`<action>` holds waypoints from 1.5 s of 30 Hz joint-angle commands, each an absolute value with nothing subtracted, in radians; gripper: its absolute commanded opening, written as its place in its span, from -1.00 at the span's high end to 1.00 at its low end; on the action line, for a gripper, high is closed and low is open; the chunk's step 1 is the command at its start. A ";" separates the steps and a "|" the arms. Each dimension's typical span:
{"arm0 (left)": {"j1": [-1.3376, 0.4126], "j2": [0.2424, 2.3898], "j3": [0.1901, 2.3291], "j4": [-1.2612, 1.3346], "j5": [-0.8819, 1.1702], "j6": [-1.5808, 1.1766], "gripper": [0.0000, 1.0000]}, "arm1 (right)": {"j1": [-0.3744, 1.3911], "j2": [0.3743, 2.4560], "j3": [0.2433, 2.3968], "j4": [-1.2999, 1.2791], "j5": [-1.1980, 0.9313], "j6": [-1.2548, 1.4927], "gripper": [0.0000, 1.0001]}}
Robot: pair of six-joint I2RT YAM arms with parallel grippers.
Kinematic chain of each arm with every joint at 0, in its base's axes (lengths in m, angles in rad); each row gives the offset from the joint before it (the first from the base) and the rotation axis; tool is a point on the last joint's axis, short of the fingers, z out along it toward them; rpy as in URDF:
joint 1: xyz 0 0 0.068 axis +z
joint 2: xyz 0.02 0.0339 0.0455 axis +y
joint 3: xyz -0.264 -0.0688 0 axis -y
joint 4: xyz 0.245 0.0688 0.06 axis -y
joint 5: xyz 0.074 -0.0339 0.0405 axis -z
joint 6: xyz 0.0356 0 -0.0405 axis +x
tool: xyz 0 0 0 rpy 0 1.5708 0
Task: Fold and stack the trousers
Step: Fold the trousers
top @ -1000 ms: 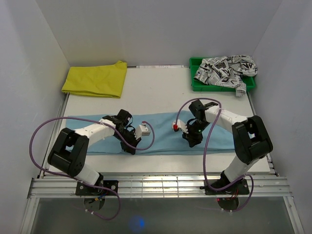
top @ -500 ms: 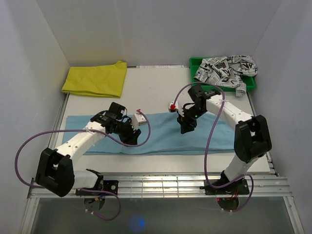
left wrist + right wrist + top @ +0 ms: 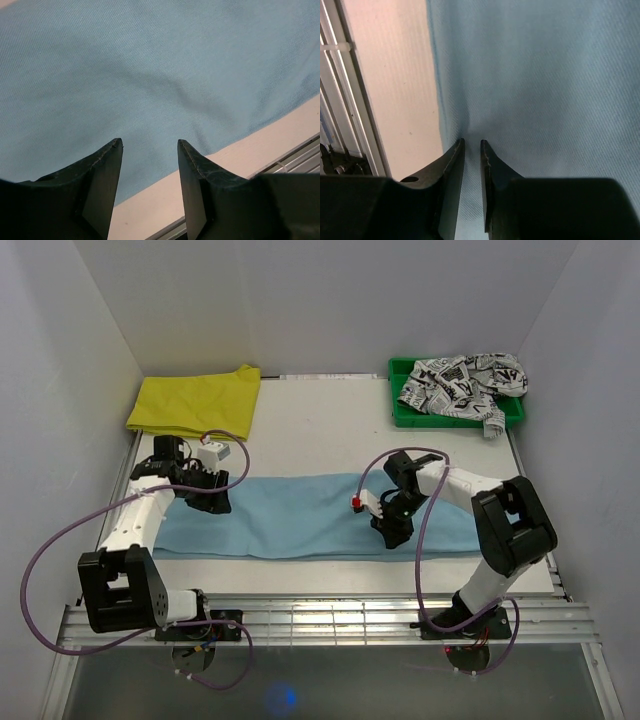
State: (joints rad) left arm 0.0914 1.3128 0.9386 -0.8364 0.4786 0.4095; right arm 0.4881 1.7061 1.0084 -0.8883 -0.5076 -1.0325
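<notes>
The light blue trousers (image 3: 300,515) lie flat as a long band across the near half of the table. My left gripper (image 3: 215,503) hovers over their left end, open, with nothing between its fingers. In the left wrist view the left gripper (image 3: 150,142) frames the trousers (image 3: 150,75) and their near edge. My right gripper (image 3: 392,533) presses down on the near edge, right of the middle. In the right wrist view the right gripper (image 3: 472,142) has its jaws almost together, not yet pinching the trousers (image 3: 545,75), and the cloth creases toward the tips.
A folded yellow garment (image 3: 197,402) lies at the back left. A green tray (image 3: 398,418) at the back right holds a crumpled black-on-white printed garment (image 3: 460,385). White walls close in three sides. A metal rail (image 3: 320,615) runs along the near edge.
My left gripper opened and swung to the trousers' left end. My right gripper rose toward the far edge, opened wider, then returned to the near edge and narrowed.
</notes>
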 commanded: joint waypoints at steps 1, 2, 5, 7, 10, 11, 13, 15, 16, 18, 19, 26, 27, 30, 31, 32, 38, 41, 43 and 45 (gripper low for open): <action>0.091 1.287 0.937 -0.847 0.473 0.399 -0.18 | 0.511 1.614 0.939 -0.893 -0.476 -1.060 0.49; 0.091 1.296 0.939 -0.847 0.469 0.397 -0.17 | 0.515 1.609 0.924 -0.885 -0.462 -1.058 0.49; 0.091 1.315 0.942 -0.842 0.453 0.382 -0.17 | 0.529 1.603 0.875 -0.839 -0.425 -1.046 0.49; 0.097 1.322 0.946 -0.830 0.430 0.350 -0.18 | 0.546 1.603 0.825 -0.790 -0.388 -1.032 0.49; 0.129 1.357 0.971 -0.842 0.416 0.325 -0.19 | 0.554 1.632 0.790 -0.675 -0.305 -0.968 0.49; 0.143 1.368 0.997 -0.848 0.416 0.313 -0.20 | 0.552 1.644 0.792 -0.654 -0.260 -0.950 0.49; 0.188 1.403 1.028 -0.877 0.414 0.313 -0.21 | 0.535 1.675 0.807 -0.614 -0.229 -0.896 0.49; 0.230 1.434 1.080 -0.896 0.411 0.305 -0.22 | 0.496 1.696 0.862 -0.609 -0.209 -0.870 0.51; 0.280 1.445 1.097 -0.919 0.414 0.305 -0.23 | 0.480 1.727 0.911 -0.611 -0.198 -0.841 0.53; 0.334 1.472 1.147 -0.942 0.407 0.314 -0.23 | 0.413 1.756 0.957 -0.627 -0.180 -0.833 0.53; 0.360 1.505 1.164 -0.956 0.403 0.327 -0.23 | 0.390 1.781 0.977 -0.649 -0.173 -0.833 0.53; 0.465 1.563 1.190 -1.000 0.316 0.428 -0.19 | 0.210 1.778 0.968 -0.716 -0.104 -0.928 0.52; 0.468 1.568 1.184 -1.008 0.307 0.439 -0.17 | 0.192 1.770 0.962 -0.727 -0.110 -0.948 0.51; 0.479 1.563 1.166 -1.048 0.334 0.526 -0.04 | 0.189 1.733 0.968 -0.788 -0.172 -0.966 0.46; 0.482 1.559 1.169 -1.098 0.345 0.628 0.00 | 0.192 1.724 0.986 -0.810 -0.193 -0.962 0.43; 0.482 1.555 1.173 -1.136 0.363 0.699 0.03 | 0.196 1.723 1.012 -0.830 -0.248 -0.959 0.37; 0.483 1.456 1.128 -1.253 0.310 1.095 0.05 | 0.276 1.746 1.286 -0.959 -0.458 -0.917 0.00; 0.485 1.422 1.069 -1.240 0.247 1.179 0.04 | 0.340 1.787 1.386 -0.966 -0.517 -0.884 0.01; 0.485 1.407 1.013 -1.197 0.219 1.221 0.04 | 0.376 1.839 1.422 -0.959 -0.534 -0.874 0.02; 0.485 1.401 0.974 -1.158 0.184 1.233 0.04 | 0.429 1.874 1.465 -0.951 -0.540 -0.856 0.03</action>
